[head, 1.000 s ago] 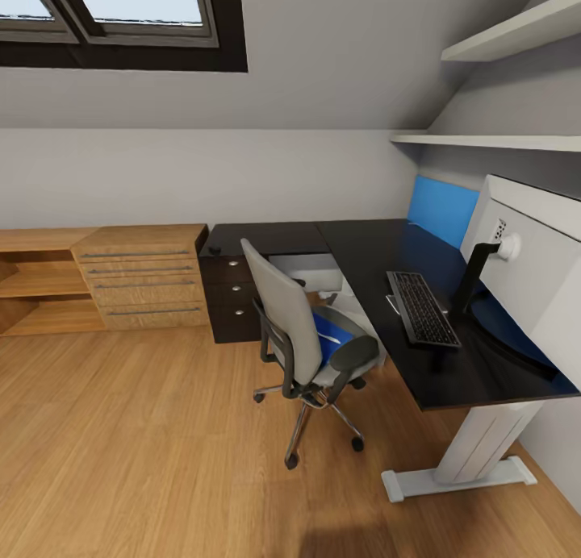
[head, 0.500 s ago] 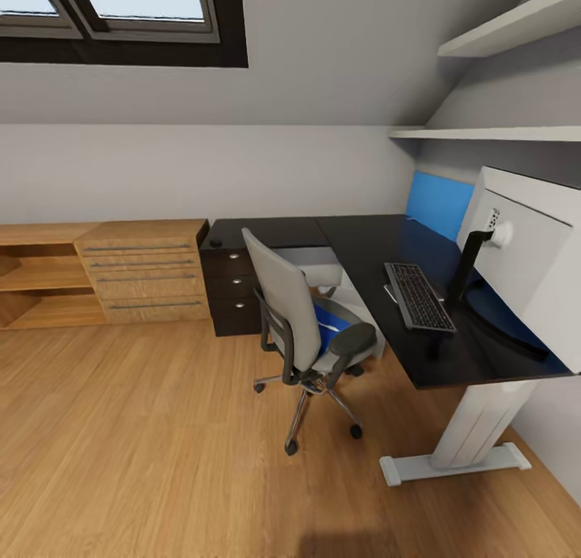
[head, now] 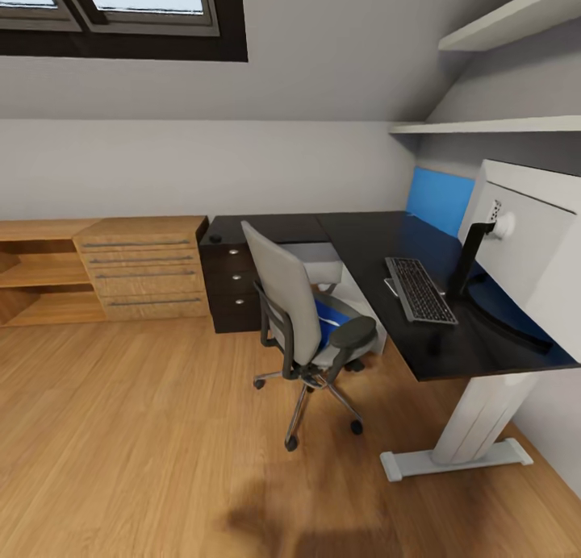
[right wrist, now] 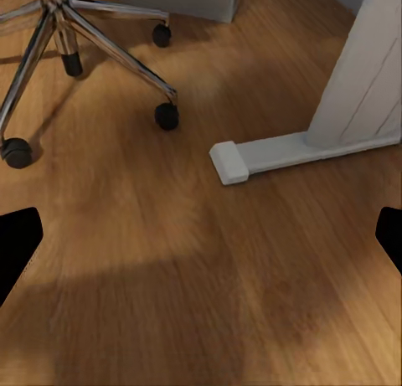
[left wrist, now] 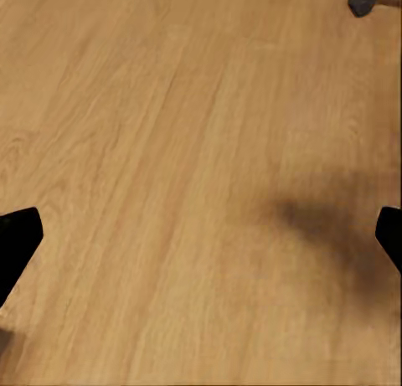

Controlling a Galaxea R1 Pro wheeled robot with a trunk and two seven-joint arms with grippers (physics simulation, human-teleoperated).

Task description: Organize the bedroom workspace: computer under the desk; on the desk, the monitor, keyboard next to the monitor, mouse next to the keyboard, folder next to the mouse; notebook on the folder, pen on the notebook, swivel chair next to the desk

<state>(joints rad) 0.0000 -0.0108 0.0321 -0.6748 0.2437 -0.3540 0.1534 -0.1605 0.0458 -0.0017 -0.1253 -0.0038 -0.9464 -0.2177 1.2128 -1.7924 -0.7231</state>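
My view has dipped slightly since a second ago. The folder (head: 329, 326) lies on the swivel chair (head: 303, 324) seat, beside the desk. Both grippers hang over floor (head: 121, 429), fingers spread: left gripper (left wrist: 201, 235), right gripper (right wrist: 201, 235). The right wrist view shows the chair's castors, so that arm sits nearer.

1. We see the chair (head: 311, 332) on the floor (head: 145, 437), before the tabletop (head: 379, 251), with the folder (head: 329, 330) on its seat.
2. We find the keyboard (head: 420, 289) on the tabletop, left of the monitor (head: 528, 256).
3. We note the wooden drawer unit (head: 145, 268) left of the tabletop.
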